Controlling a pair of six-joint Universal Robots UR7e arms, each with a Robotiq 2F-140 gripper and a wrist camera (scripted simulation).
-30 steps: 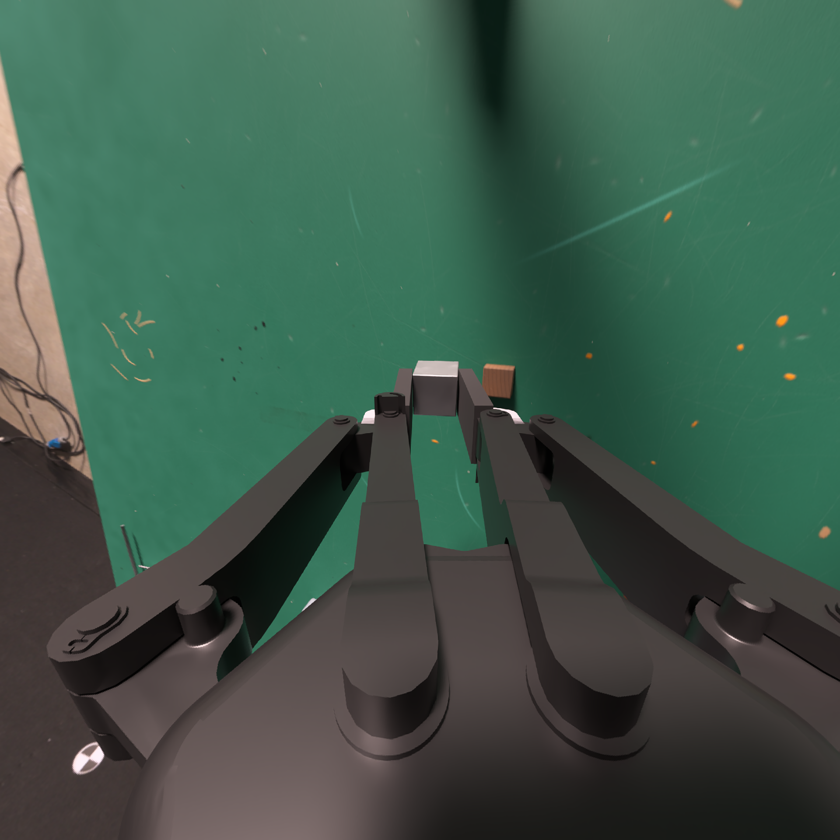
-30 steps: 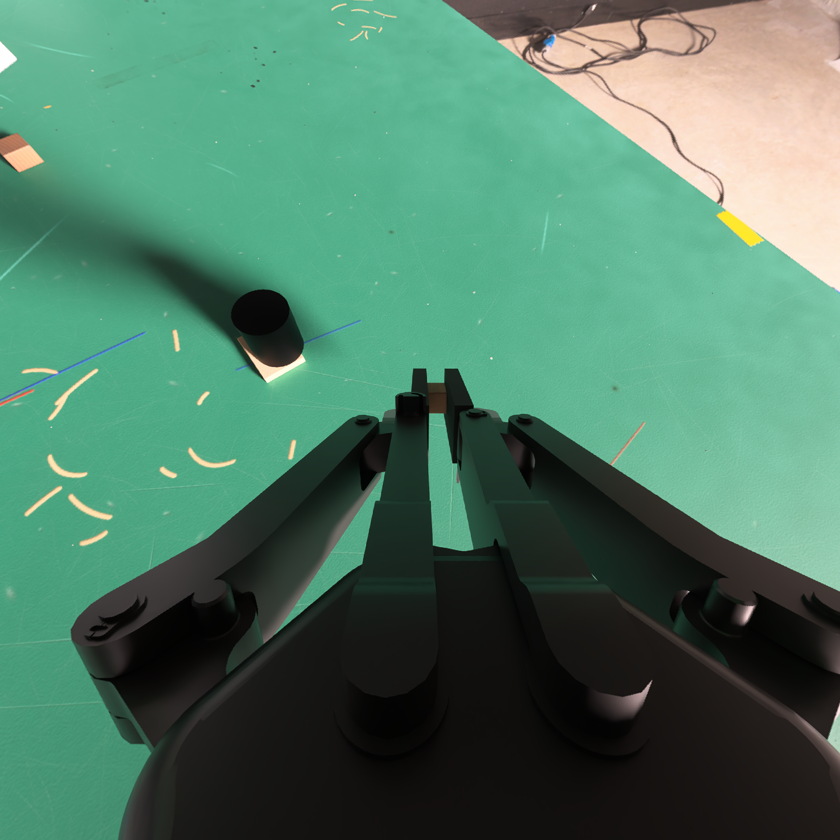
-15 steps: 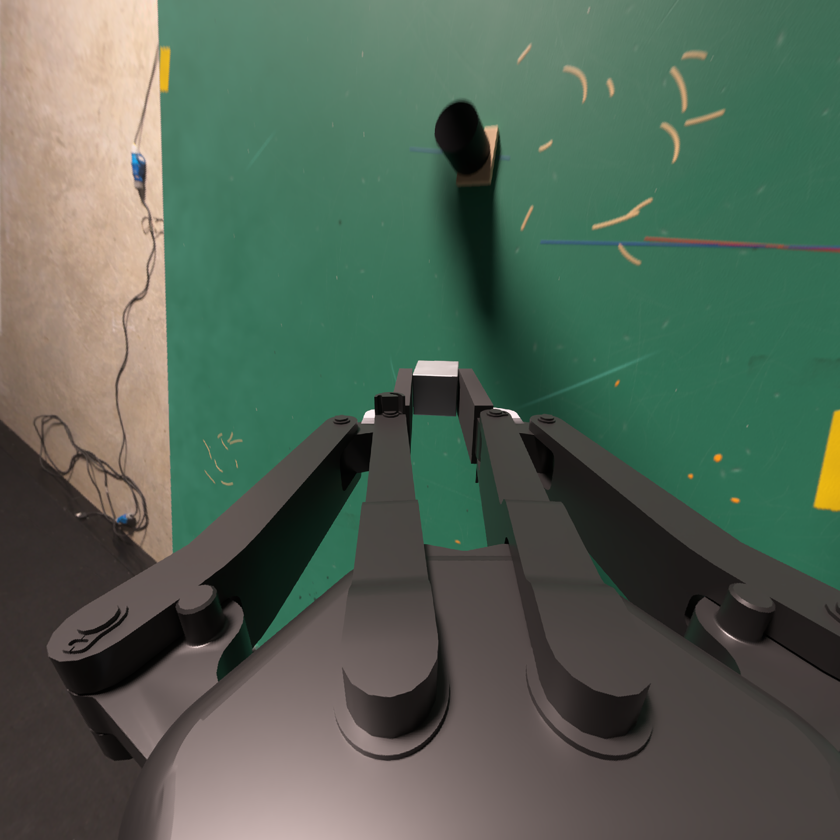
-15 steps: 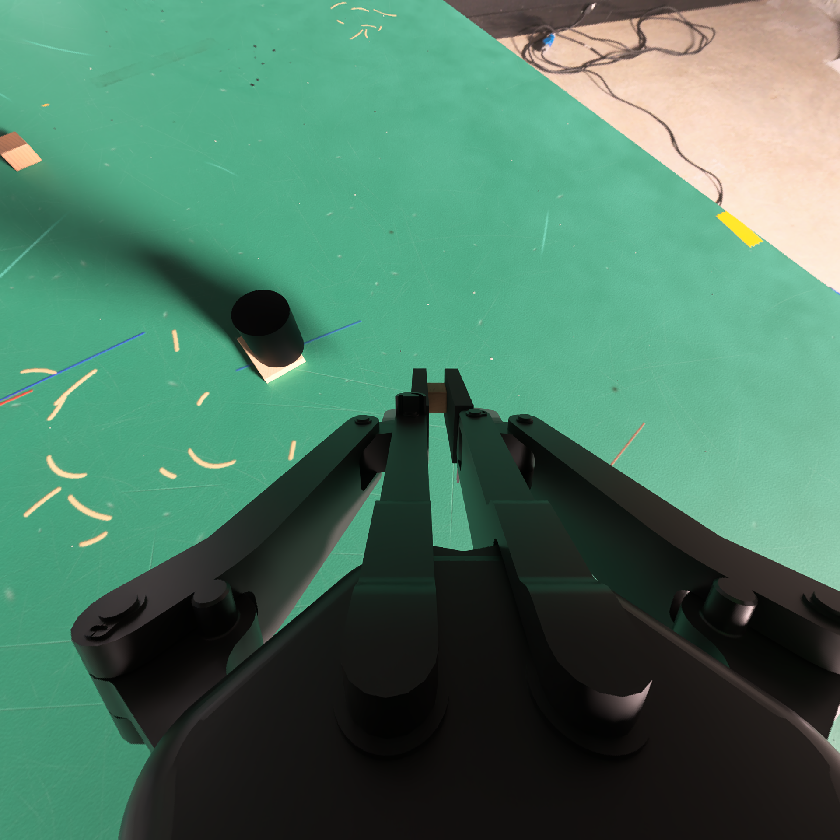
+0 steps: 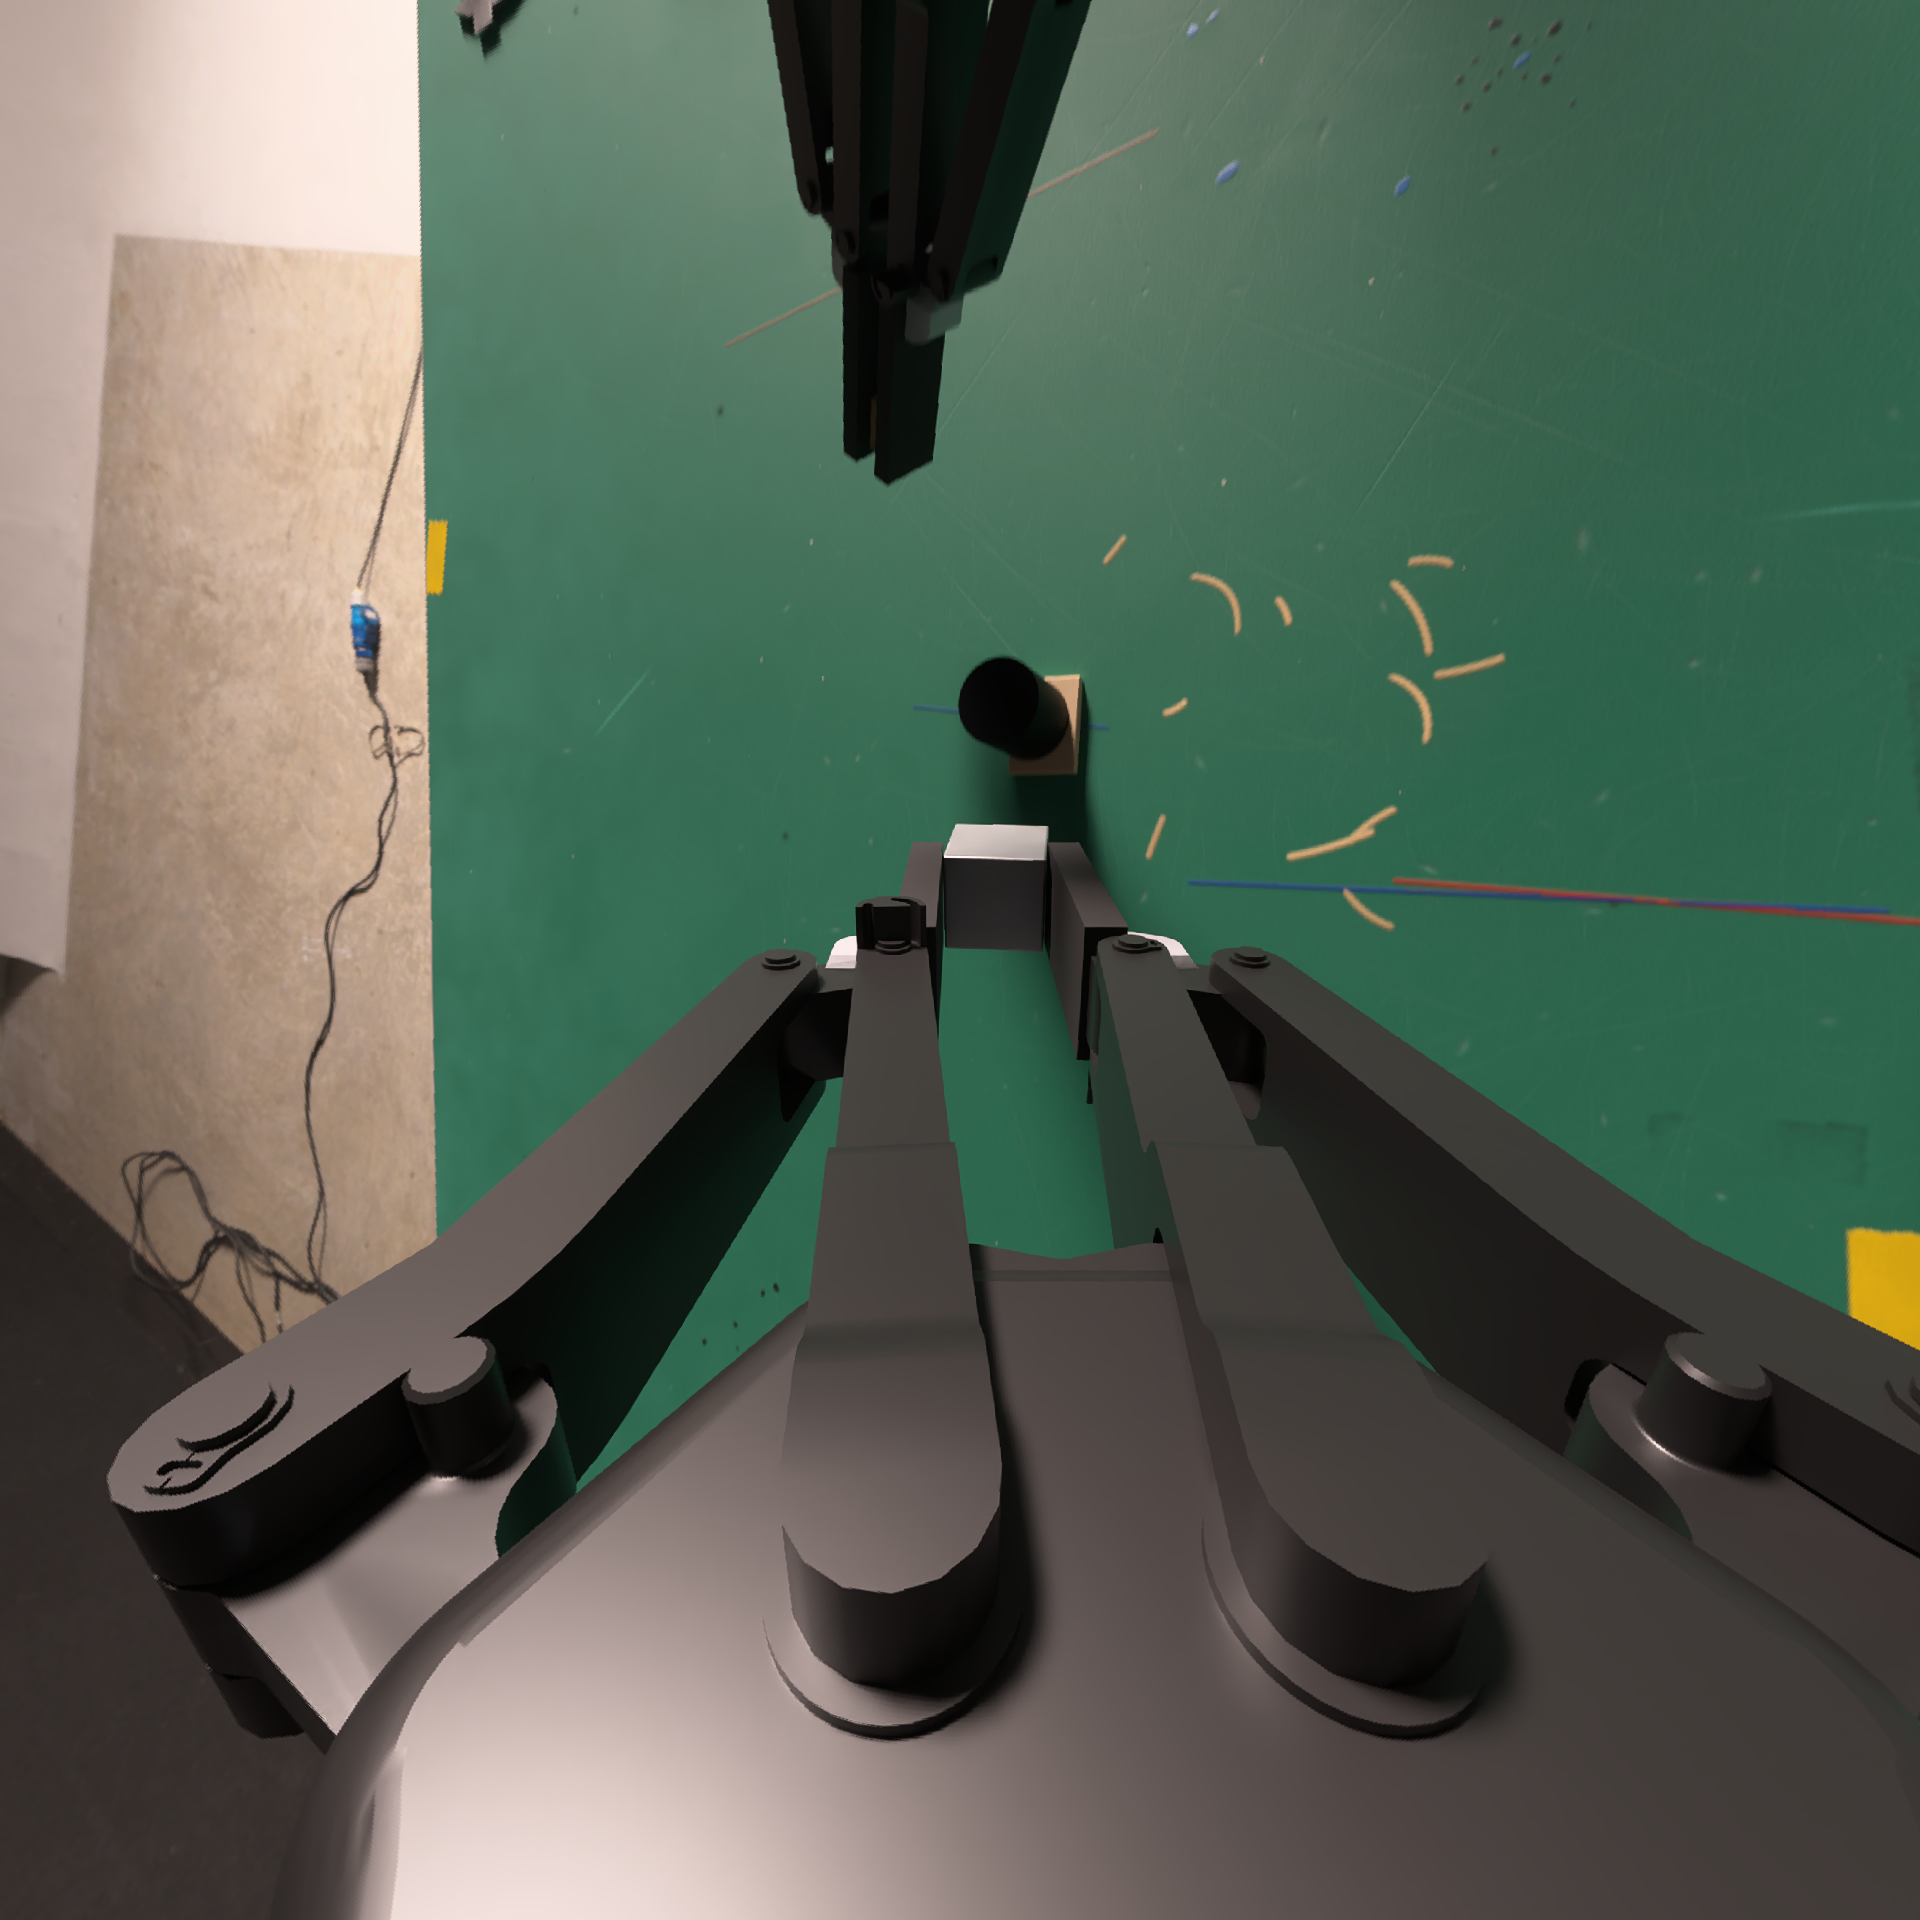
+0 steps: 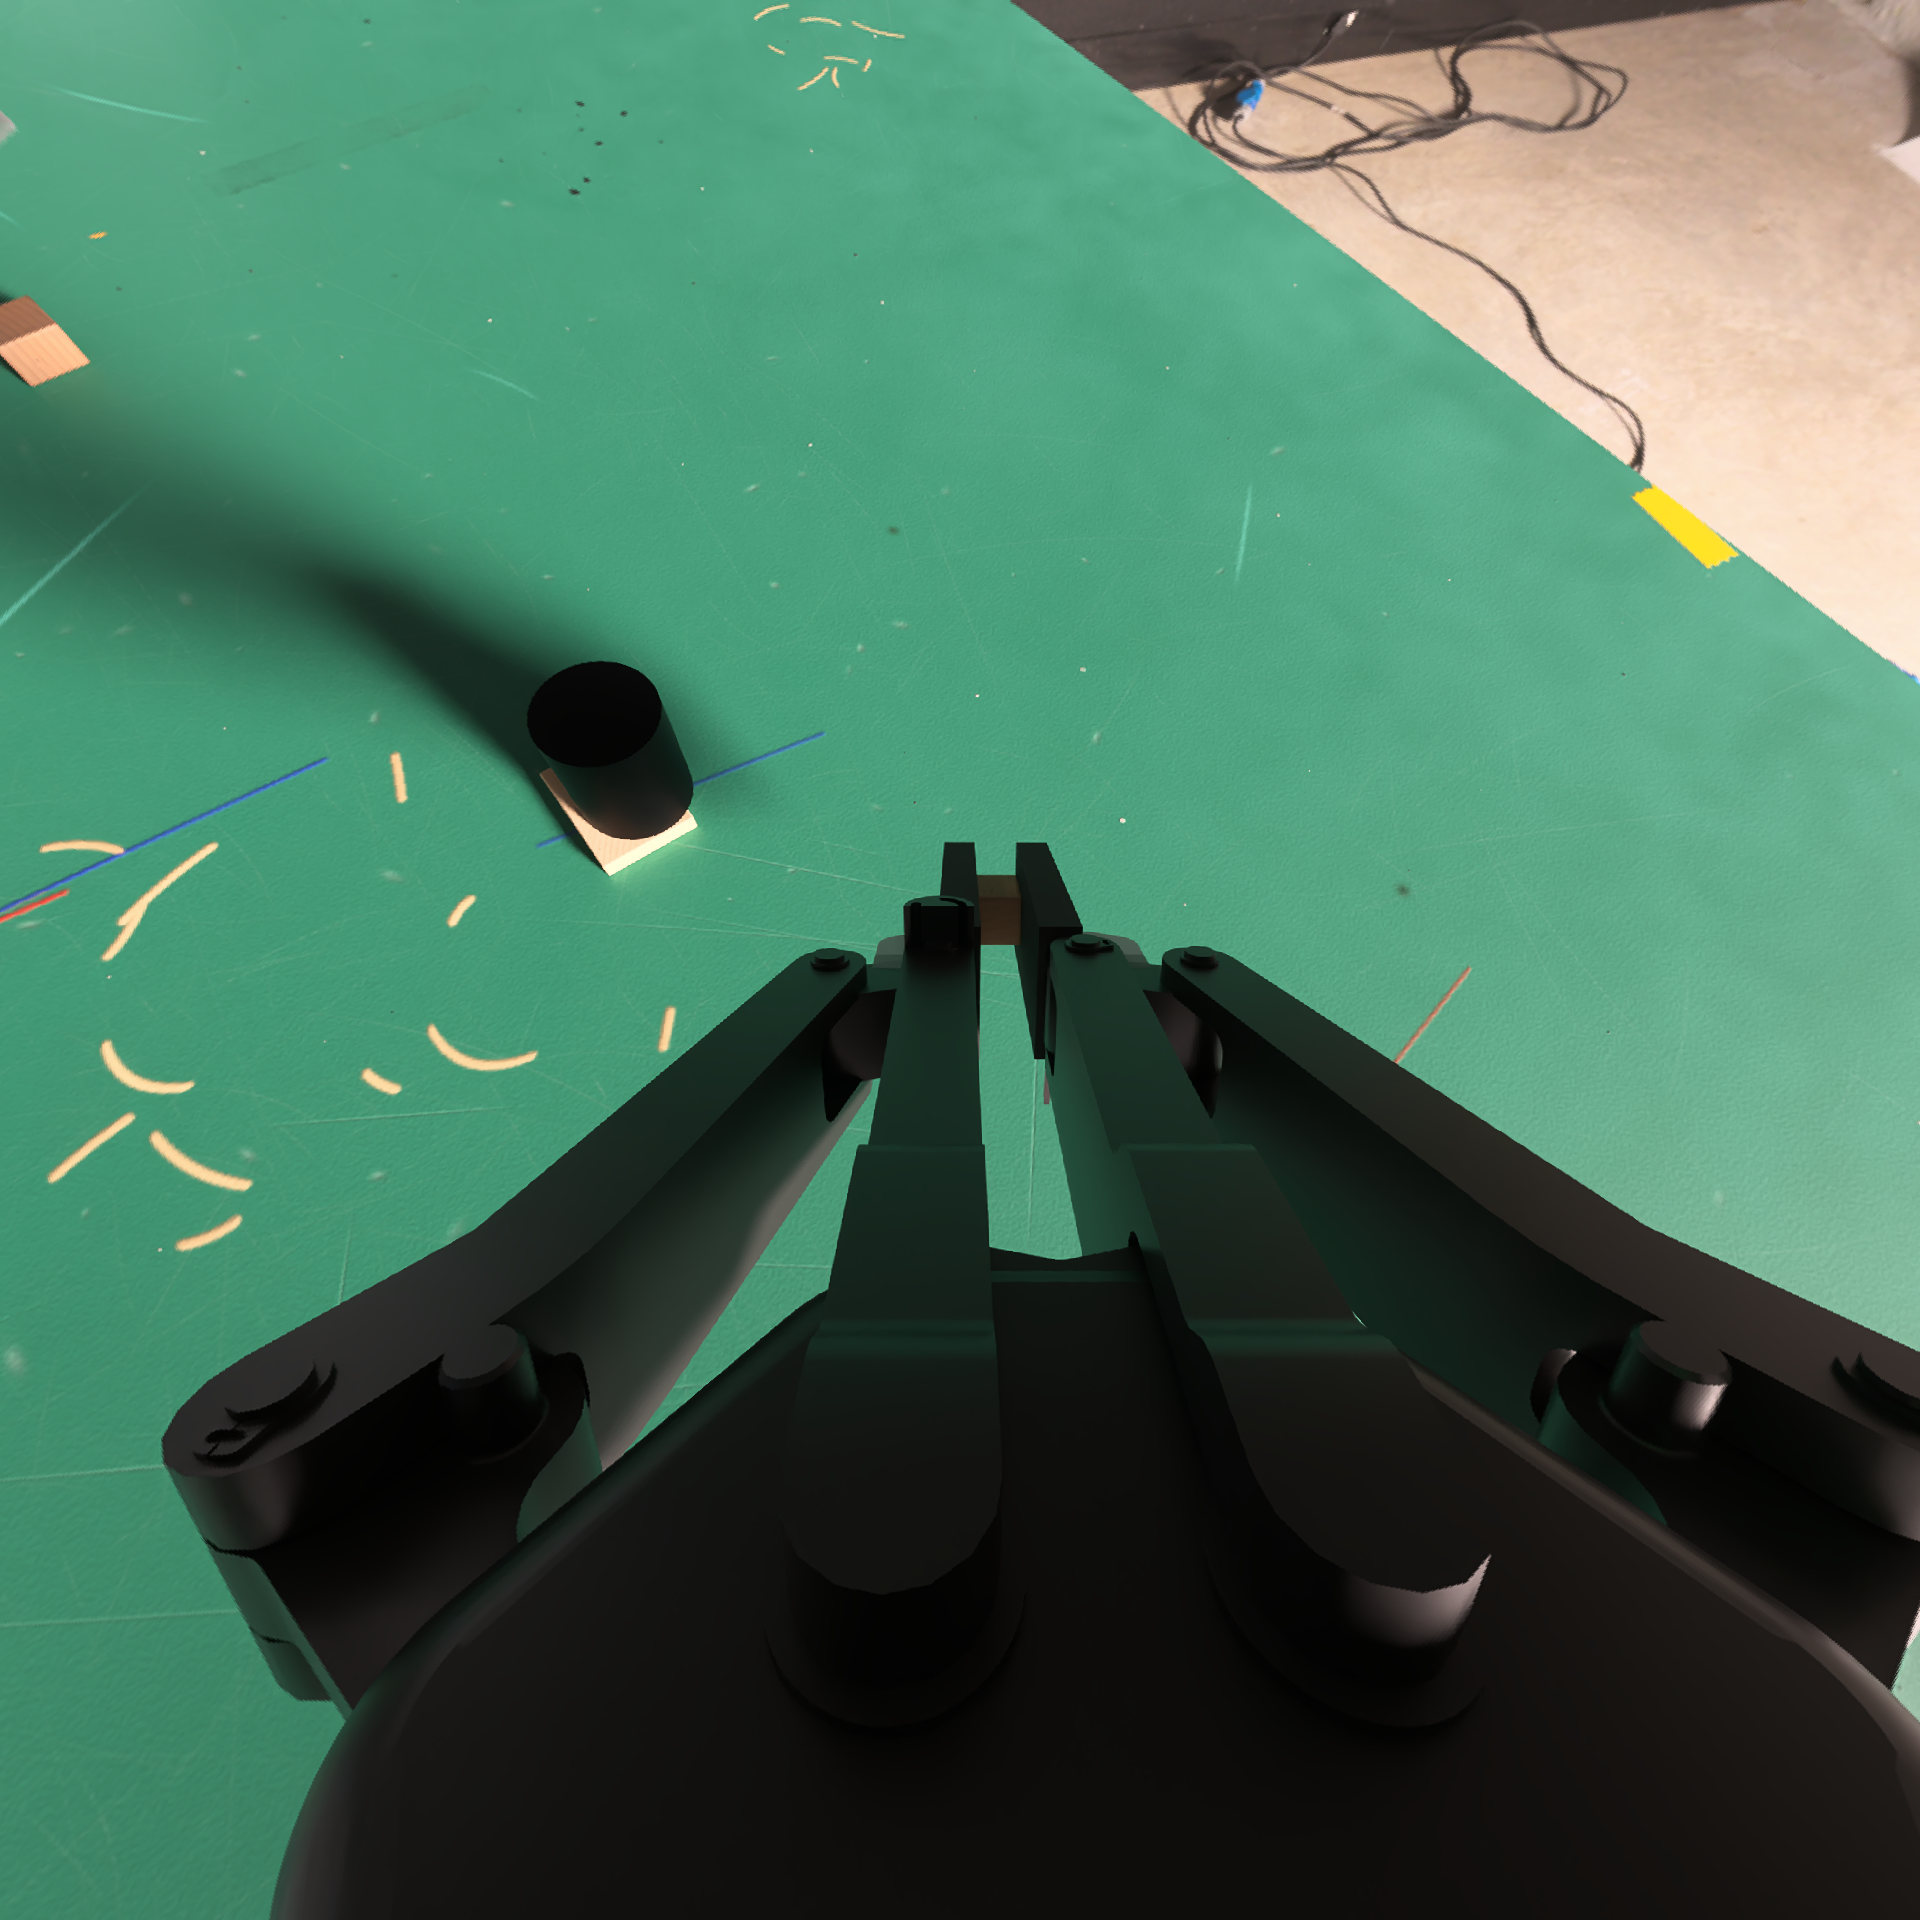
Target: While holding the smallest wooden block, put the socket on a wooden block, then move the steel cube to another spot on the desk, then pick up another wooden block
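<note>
With the socket (image 6: 608, 753) already seated on a wooden block (image 6: 634, 840), the left pincer (image 5: 994, 883) carries the steel cube (image 5: 994, 885) above the green counter (image 5: 1455, 1039) toward a new spot, while the right pincer (image 6: 997, 883) clamps the smallest wooden block (image 6: 997, 916).

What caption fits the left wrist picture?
Left gripper carries a steel cube above the green desk, toward a black socket.

A scuffed green desk mat (image 6: 1039, 416), streaked with pale scratches and thin coloured lines, ends at a bare concrete floor (image 6: 1714, 260) where black cables (image 6: 1455, 114) lie tangled, with yellow tape (image 6: 1683, 528) at the mat's edge under strong light.
</note>
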